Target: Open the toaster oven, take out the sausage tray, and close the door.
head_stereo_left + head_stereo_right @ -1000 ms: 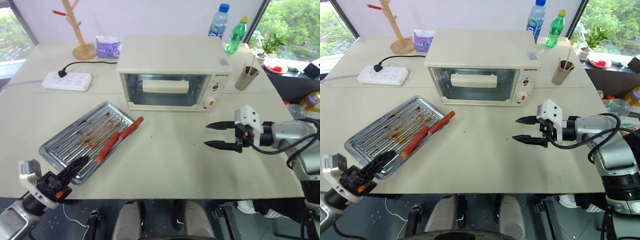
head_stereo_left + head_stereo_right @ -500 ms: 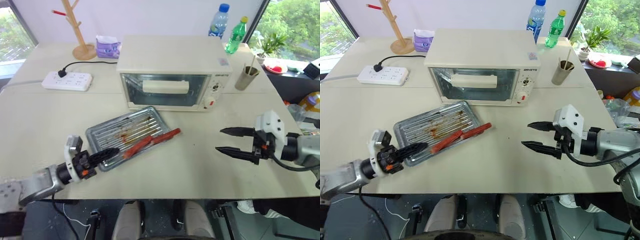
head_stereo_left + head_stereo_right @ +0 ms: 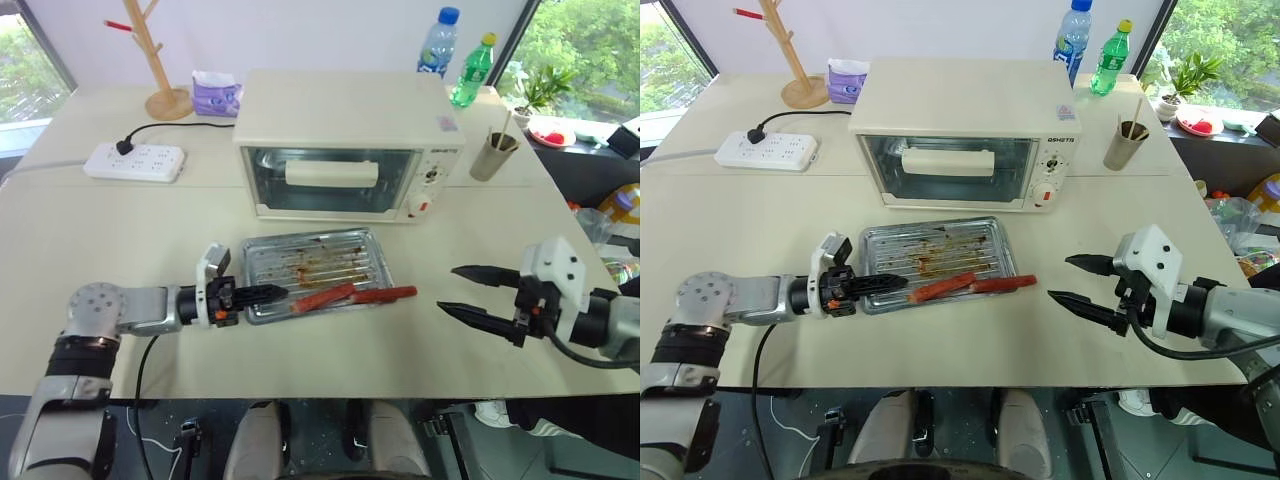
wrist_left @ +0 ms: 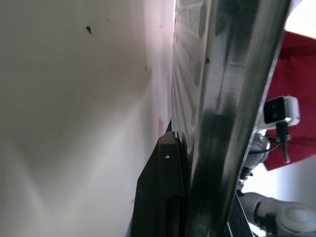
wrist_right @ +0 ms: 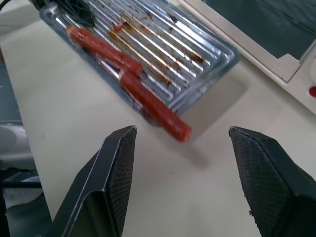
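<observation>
Now the tray (image 3: 312, 270), light, stiff and slick, is pinched at its left rim by the left gripper (image 3: 262, 294) before the closed oven (image 3: 345, 150), loose sausages (image 3: 352, 295) overhanging, right gripper (image 3: 470, 292) spread.

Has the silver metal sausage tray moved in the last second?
Yes. The silver sausage tray slid right, from below the power strip to directly before the cream-white toaster oven.

Both eye views look down from the head over the table (image 3: 120, 230). The left wrist view sits pressed against, apparently, the sausage tray (image 4: 232, 98); the right wrist view shares it from farther off.
</observation>
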Motion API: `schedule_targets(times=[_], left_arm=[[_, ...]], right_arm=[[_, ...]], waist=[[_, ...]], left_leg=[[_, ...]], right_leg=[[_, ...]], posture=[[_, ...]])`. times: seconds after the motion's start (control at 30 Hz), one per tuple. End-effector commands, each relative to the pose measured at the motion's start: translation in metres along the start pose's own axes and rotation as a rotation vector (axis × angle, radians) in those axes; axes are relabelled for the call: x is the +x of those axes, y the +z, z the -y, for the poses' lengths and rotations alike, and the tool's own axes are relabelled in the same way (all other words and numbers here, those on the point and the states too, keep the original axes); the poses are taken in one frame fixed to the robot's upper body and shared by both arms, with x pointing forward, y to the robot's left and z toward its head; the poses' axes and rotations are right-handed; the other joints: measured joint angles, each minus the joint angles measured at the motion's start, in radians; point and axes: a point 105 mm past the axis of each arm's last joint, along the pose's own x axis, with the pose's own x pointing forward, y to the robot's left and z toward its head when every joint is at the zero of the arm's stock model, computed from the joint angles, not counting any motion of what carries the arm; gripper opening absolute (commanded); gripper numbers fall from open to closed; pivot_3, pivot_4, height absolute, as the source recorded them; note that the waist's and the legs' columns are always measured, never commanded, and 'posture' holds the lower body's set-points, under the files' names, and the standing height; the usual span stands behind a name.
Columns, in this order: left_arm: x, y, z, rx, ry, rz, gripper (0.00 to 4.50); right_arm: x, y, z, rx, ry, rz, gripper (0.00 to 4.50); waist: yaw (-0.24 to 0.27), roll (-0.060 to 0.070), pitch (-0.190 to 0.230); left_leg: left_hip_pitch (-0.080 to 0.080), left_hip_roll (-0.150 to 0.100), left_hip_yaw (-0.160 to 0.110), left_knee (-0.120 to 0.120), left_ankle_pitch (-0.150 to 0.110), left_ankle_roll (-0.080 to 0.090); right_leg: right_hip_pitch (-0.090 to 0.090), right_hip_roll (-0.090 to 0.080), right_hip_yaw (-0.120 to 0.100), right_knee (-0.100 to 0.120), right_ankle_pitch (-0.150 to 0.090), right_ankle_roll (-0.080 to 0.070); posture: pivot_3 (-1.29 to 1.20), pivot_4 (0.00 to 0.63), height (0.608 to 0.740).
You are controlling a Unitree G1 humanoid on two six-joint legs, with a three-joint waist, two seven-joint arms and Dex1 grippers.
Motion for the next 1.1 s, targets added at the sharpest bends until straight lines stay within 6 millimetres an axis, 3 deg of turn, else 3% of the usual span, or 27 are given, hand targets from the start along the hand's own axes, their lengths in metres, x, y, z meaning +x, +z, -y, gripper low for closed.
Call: schedule_targets(times=[0.03, 0.27, 0.5, 0.6, 0.8, 0.87, 1.1], left_arm=[[0.009, 0.006, 0.0, 0.018, -0.018, -0.009, 0.0], [0.024, 0.004, -0.013, 0.02, 0.005, -0.037, 0.0], [0.025, 0.004, -0.026, 0.013, 0.041, -0.036, 0.0], [0.024, 0.004, -0.026, 0.019, 0.041, -0.043, 0.82], [0.014, 0.013, -0.023, 0.053, 0.068, -0.025, 3.78], [0.004, 0.018, -0.02, 0.067, 0.084, -0.01, 4.47], [-0.046, 0.03, -0.026, 0.118, 0.22, 0.098, 4.47]], right_arm=[[-0.002, 0.009, -0.003, -0.032, -0.017, 0.038, 3.06], [0.001, 0.006, -0.004, -0.024, -0.025, 0.041, 3.06], [0.003, 0.005, -0.006, -0.02, -0.021, 0.04, 3.06], [0.002, 0.006, -0.005, -0.019, -0.027, 0.044, 3.11], [0.005, 0.006, -0.004, -0.019, -0.029, 0.048, 3.11], [0.005, 0.006, -0.004, -0.018, -0.029, 0.05, 3.11], [0.01, 0.005, 0.0, -0.025, -0.021, 0.057, 3.11]], waist=[[0.0, 0.0, 0.0], [0.021, 0.003, -0.002], [0.028, 0.007, -0.005], [0.025, 0.009, -0.007], [0.023, 0.008, -0.007], [0.023, 0.008, -0.007], [-0.006, 0.006, -0.006]], left_leg=[[0.0, 0.0, 0.0, 0.0, 0.0, 0.0], [0.002, -0.001, -0.001, 0.001, 0.0, 0.0], [0.003, -0.002, -0.001, 0.001, 0.0, 0.0], [0.004, -0.002, -0.002, 0.001, 0.0, 0.0], [0.003, -0.001, -0.002, 0.001, 0.0, 0.001], [0.003, -0.001, -0.002, 0.001, 0.0, 0.001], [0.003, 0.002, -0.002, 0.0, 0.0, 0.001]], right_leg=[[0.0, 0.0, 0.0, 0.0, 0.0, 0.0], [0.003, -0.001, 0.0, 0.0, 0.0, 0.0], [0.005, -0.001, 0.0, -0.001, 0.0, 0.0], [0.006, -0.001, 0.0, -0.001, 0.0, 0.0], [0.005, 0.0, -0.001, -0.001, 0.0, 0.0], [0.005, 0.0, -0.001, -0.001, 0.0, 0.0], [0.003, 0.002, -0.001, 0.0, -0.001, 0.0]], posture=[[0.0, 0.15, 0.722], [0.0, 0.15, 0.722], [0.0, 0.15, 0.722], [0.0, 0.15, 0.722], [0.0, 0.15, 0.722], [0.0, 0.15, 0.722], [0.0, 0.15, 0.722]])
